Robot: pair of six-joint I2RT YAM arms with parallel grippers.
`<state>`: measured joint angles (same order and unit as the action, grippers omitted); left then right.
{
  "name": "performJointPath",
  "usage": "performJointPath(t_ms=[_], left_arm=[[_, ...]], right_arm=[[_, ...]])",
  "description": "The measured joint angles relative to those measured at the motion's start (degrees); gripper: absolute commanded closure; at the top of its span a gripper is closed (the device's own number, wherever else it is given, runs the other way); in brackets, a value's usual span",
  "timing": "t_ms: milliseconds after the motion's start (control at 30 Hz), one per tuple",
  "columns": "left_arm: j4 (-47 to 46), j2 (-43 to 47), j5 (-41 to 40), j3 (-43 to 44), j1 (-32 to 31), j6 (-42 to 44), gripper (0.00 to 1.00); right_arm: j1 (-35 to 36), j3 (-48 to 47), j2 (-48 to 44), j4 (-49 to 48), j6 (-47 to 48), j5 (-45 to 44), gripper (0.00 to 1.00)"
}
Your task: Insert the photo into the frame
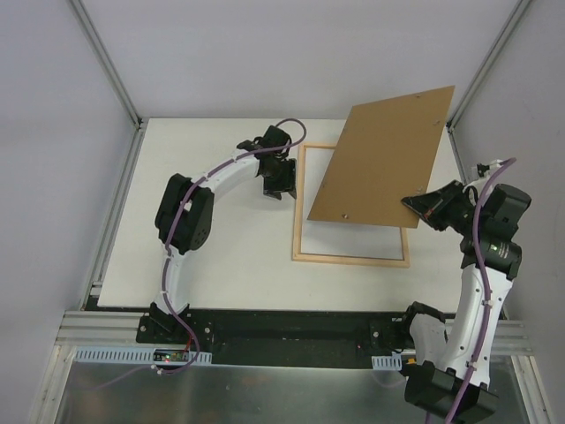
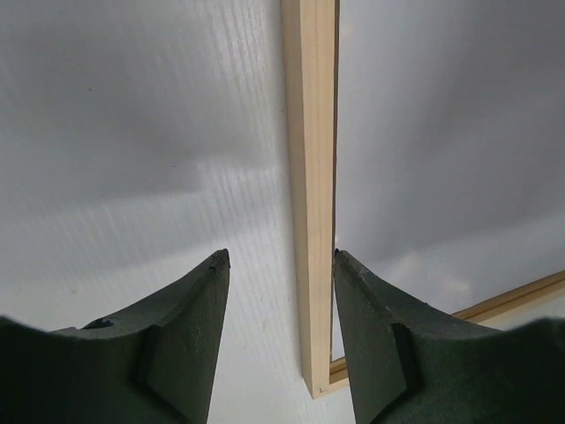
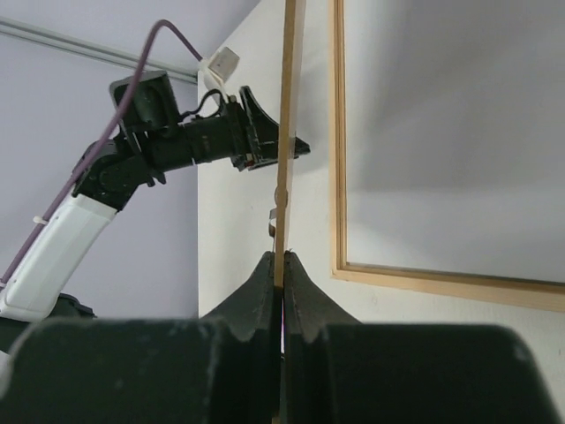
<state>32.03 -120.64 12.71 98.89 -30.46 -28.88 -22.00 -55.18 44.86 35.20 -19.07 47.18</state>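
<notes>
Brown backing board, clamped by one corner in the right gripper, may slip onto the frame. The left gripper, jaws apart astride its rail, could shift it.

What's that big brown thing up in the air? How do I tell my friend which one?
Find the white table, then the pale wooden frame lying flat on its right side. Slanting above that frame is the brown board, pinched at its near corner by the right claw. Only it is a solid, plain brown sheet.
</notes>
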Motion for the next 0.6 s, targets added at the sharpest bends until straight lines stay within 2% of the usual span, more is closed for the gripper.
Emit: performJointPath(t_ms=[300,433,600], left_arm=[[-0.13,-4.22,-1.6,2.27,-3.37,0.26,0.53],[-0.09,-5.38,-2.03,2.62,-4.13,0.31,0.57],[-0.09,-6.56,-2.6,2.62,-4.48,0.37,0.67]], right_arm=[[-0.55,-5.03,2.16,1.29,0.26,-0.11,1.0],[-0.7,-5.7,2.29,2.56,0.61,-0.24,1.0],[-0.74,-5.75,2.32,3.43,0.98,-0.22,1.0]])
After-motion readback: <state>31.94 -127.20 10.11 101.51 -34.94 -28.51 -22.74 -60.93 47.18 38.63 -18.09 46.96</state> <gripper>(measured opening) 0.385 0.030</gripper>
